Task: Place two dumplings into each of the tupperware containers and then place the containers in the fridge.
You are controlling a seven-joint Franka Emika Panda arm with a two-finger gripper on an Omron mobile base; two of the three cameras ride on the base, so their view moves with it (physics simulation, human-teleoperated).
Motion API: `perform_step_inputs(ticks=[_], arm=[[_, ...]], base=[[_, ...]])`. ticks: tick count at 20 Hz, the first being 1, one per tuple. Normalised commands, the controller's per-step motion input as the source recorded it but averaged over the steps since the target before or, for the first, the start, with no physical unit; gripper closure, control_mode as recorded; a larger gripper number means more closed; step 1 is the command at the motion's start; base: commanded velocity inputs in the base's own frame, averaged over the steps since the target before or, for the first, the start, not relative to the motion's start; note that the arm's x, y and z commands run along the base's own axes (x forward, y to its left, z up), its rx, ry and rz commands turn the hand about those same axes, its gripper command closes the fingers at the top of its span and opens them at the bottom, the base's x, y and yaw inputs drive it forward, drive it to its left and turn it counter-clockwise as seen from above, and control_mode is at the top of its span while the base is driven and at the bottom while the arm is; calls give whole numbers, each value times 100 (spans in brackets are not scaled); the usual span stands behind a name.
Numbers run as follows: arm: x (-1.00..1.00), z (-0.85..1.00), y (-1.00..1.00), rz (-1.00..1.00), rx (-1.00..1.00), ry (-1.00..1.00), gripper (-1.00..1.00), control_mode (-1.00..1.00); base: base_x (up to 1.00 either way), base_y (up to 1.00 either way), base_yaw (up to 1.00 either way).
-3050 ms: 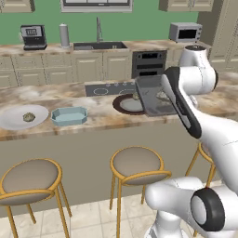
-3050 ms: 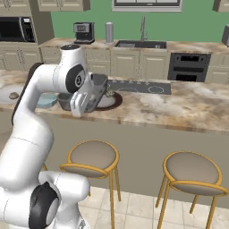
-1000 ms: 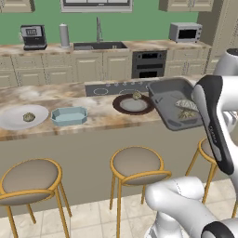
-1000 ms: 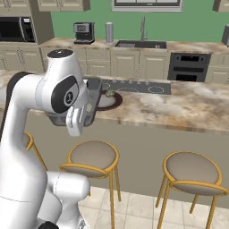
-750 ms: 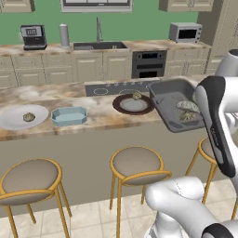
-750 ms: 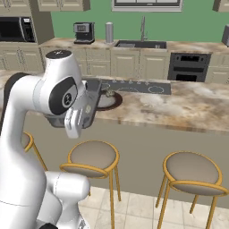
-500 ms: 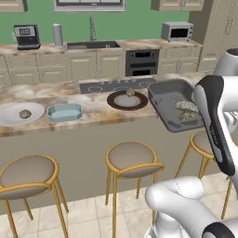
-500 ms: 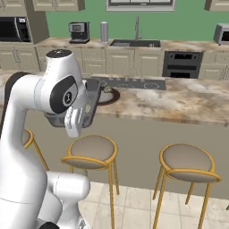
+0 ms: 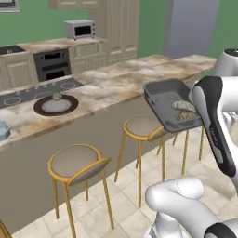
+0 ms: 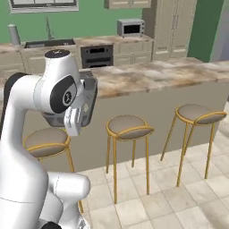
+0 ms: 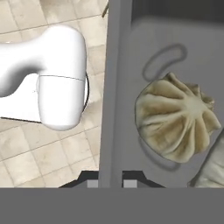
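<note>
End effector (image 11: 110,183) clamped on dark grey tub's (image 9: 160,98) rim, two dumplings (image 9: 184,110) inside, above bar stools (image 9: 142,127).

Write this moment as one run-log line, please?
tool: shut on dark grey container rim | load: two dumplings inside | container: held off the counter | fridge: not reached

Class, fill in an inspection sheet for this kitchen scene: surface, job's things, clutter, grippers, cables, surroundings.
Surface: marble island counter, with a dark brown plate carrying one dumpling.
Job's things: dark grey container held in the air off the counter, two dumplings inside; edge of the blue container at the left.
Clutter: nothing seen.
Grippers: gripper with jaws shut on the grey container's rim.
Cables: nothing seen.
Surroundings: bar stools, built-in oven, microwave, tiled floor.
</note>
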Motion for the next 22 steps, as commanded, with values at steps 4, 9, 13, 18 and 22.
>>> perform_step_inputs(ticks=[4, 9, 13, 18, 22], arm=[[0, 0, 0, 0, 0, 0, 100, 100], [0, 0, 0, 0, 0, 0, 100, 100], [0, 0, 0, 0, 0, 0, 100, 100], [0, 0, 0, 0, 0, 0, 100, 100], [0, 0, 0, 0, 0, 0, 100, 100]], base=[[-6, -10, -69], [-5, -11, -65], [-2, -1, -67], [0, 0, -64], [11, -9, -52]])
